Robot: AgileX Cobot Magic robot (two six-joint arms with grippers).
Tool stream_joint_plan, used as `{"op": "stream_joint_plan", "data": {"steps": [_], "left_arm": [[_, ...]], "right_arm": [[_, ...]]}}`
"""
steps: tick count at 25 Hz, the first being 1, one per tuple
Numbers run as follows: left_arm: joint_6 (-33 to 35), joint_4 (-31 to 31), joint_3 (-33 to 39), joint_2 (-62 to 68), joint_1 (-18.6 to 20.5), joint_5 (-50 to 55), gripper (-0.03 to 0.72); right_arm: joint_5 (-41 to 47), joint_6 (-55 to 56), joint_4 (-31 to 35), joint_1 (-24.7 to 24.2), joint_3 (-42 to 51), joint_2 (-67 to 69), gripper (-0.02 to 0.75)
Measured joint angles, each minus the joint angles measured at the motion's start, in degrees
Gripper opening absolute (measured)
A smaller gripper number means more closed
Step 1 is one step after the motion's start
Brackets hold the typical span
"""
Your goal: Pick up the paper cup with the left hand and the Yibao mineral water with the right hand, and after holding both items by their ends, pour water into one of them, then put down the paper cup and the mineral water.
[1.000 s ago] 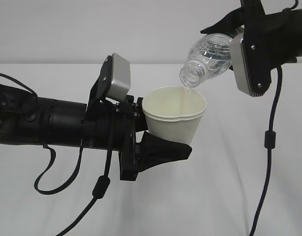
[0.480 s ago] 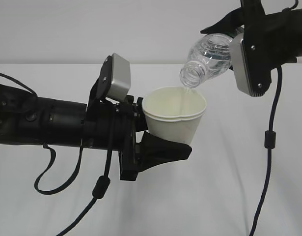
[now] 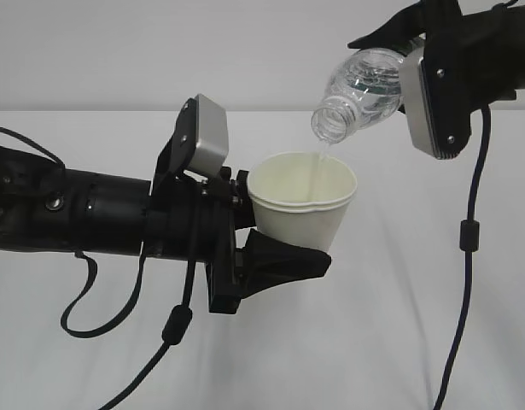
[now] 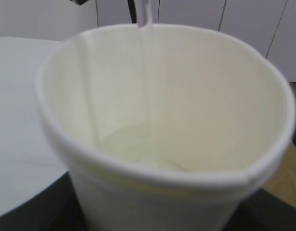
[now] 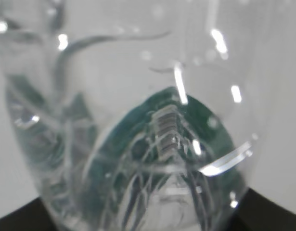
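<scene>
Yibao mineral water [image 3: 362, 88], clamped tilted in the right hand [image 3: 433, 81], streams into the paper cup [image 3: 302, 207]. Left hand [image 3: 245, 248] jaws grip the cup upright.

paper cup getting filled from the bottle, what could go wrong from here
1. The stream from the bottle enters the paper cup near its far rim, not the centre; a small drift of the right gripper could send water onto the table.
2. The cup's rim looks pinched out of round in the left gripper; a softening cup could buckle or slip.
3. Spilled water could reach the left arm's cables.
</scene>
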Motion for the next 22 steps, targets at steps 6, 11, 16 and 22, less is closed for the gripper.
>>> {"op": "stream_joint_plan", "data": {"steps": [6, 11, 16, 22], "left_arm": [[0.0, 0.0, 0.0, 0.0, 0.0, 0.1, 0.463], [0.0, 0.0, 0.0, 0.0, 0.0, 0.1, 0.463], [0.0, 0.0, 0.0, 0.0, 0.0, 0.1, 0.463], [0.0, 0.0, 0.0, 0.0, 0.0, 0.1, 0.463]], "right_arm": [[0.0, 0.0, 0.0, 0.0, 0.0, 0.0, 0.414], [0.0, 0.0, 0.0, 0.0, 0.0, 0.0, 0.414], [0.0, 0.0, 0.0, 0.0, 0.0, 0.0, 0.414], [0.0, -0.1, 0.0, 0.0, 0.0, 0.0, 0.414]]}}
